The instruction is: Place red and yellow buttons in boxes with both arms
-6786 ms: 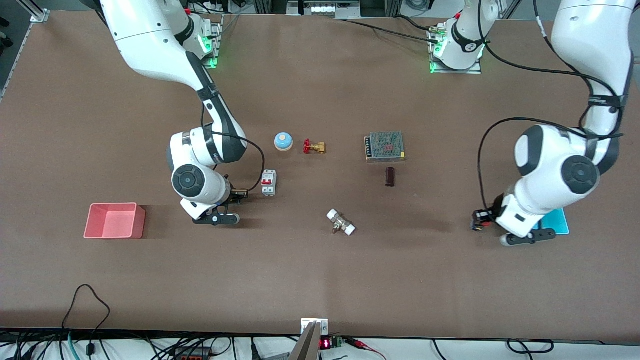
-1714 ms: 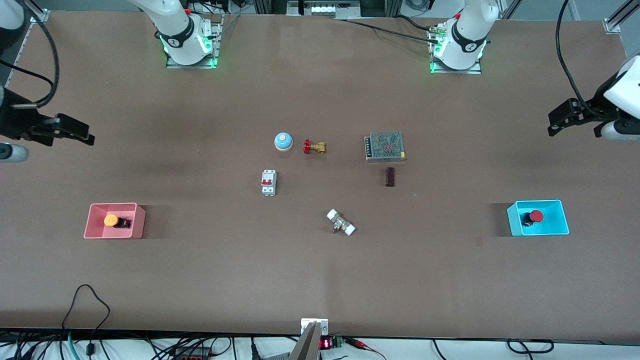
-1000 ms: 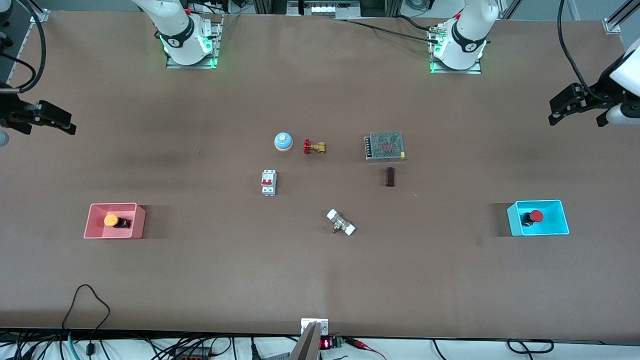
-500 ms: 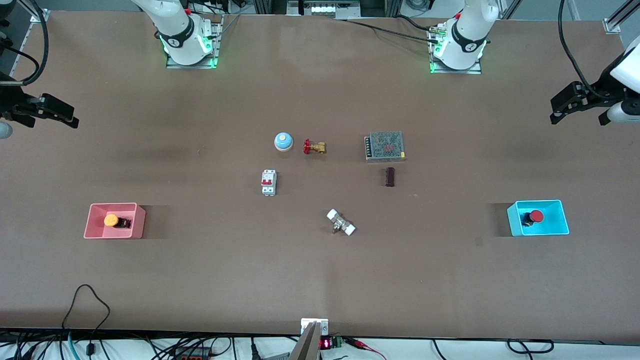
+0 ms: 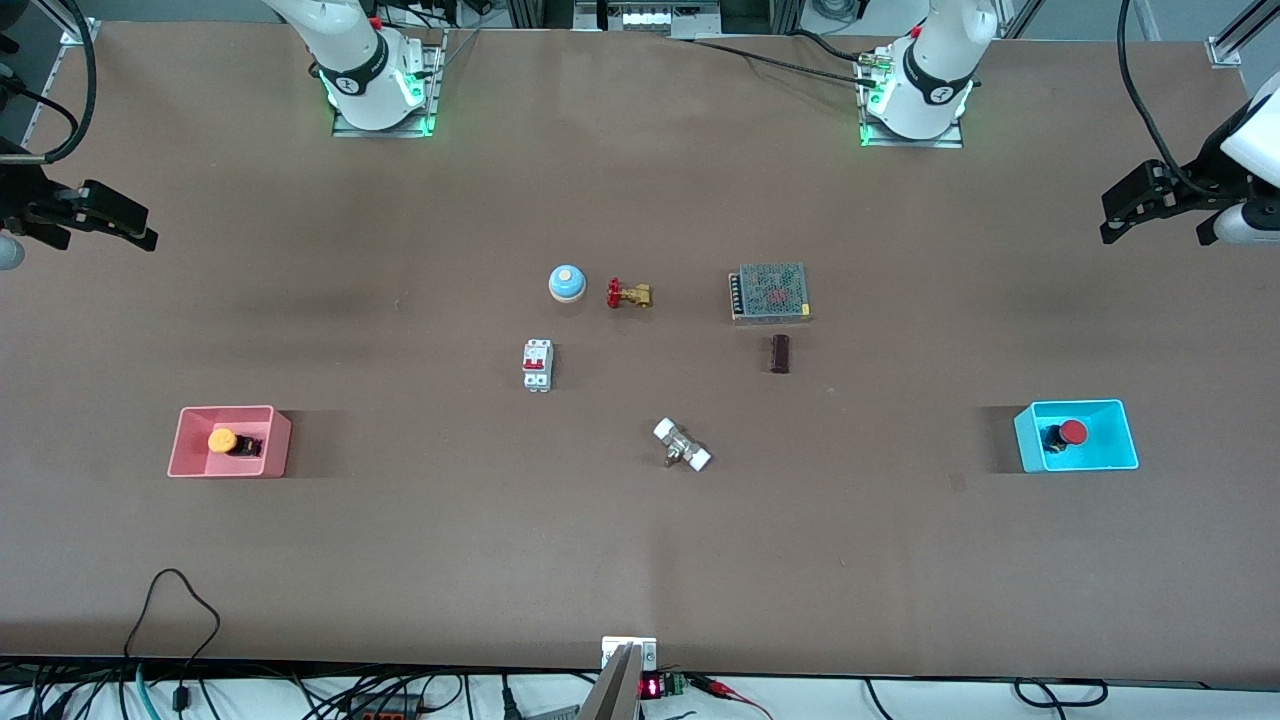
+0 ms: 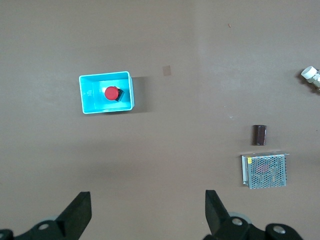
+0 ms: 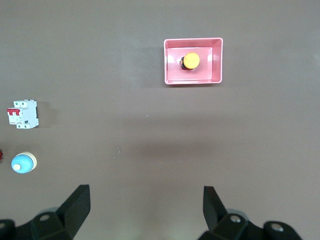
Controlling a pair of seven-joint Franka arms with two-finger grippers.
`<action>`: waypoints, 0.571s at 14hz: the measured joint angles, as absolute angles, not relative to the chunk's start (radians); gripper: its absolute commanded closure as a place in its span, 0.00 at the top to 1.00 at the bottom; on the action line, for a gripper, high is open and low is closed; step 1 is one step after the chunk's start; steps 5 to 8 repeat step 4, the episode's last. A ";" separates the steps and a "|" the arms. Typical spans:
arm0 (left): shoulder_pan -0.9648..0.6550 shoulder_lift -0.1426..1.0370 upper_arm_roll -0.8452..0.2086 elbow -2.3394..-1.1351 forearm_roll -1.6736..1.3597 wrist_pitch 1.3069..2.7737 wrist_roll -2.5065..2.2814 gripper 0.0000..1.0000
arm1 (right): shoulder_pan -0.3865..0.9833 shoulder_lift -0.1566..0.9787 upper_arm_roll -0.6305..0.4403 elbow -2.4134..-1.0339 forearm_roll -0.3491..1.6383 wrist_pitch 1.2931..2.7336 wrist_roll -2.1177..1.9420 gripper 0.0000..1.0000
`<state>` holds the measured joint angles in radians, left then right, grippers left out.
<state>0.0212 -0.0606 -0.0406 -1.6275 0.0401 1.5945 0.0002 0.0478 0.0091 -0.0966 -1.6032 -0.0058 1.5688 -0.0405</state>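
The yellow button [image 5: 223,441] lies in the pink box [image 5: 192,460] at the right arm's end of the table; the right wrist view shows the button [image 7: 190,61] and the box [image 7: 169,77] too. The red button [image 5: 1071,433] lies in the cyan box [image 5: 1122,450] at the left arm's end, also in the left wrist view [image 6: 111,93] with its box [image 6: 89,104]. My right gripper [image 5: 125,225] is open and empty, high over the table's edge at its end. My left gripper [image 5: 1125,212] is open and empty, high over the table's edge at its end.
In the middle stand a blue dome bell [image 5: 566,283], a red-handled brass valve [image 5: 628,294], a white circuit breaker [image 5: 537,365], a meshed power supply [image 5: 769,292], a dark cylinder [image 5: 780,353] and a white-ended fitting [image 5: 682,445]. Cables lie along the near edge.
Earlier each gripper carried a button low over the table, the left by its box, the right beside the circuit breaker. Both buttons now lie in the boxes and both arms have risen and drawn back to the table's ends, open.
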 measured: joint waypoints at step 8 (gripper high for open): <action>0.020 -0.060 -0.043 -1.628 0.040 1.593 -0.021 1.00 | 0.048 0.007 -0.097 -1.603 -0.006 1.569 -0.040 1.00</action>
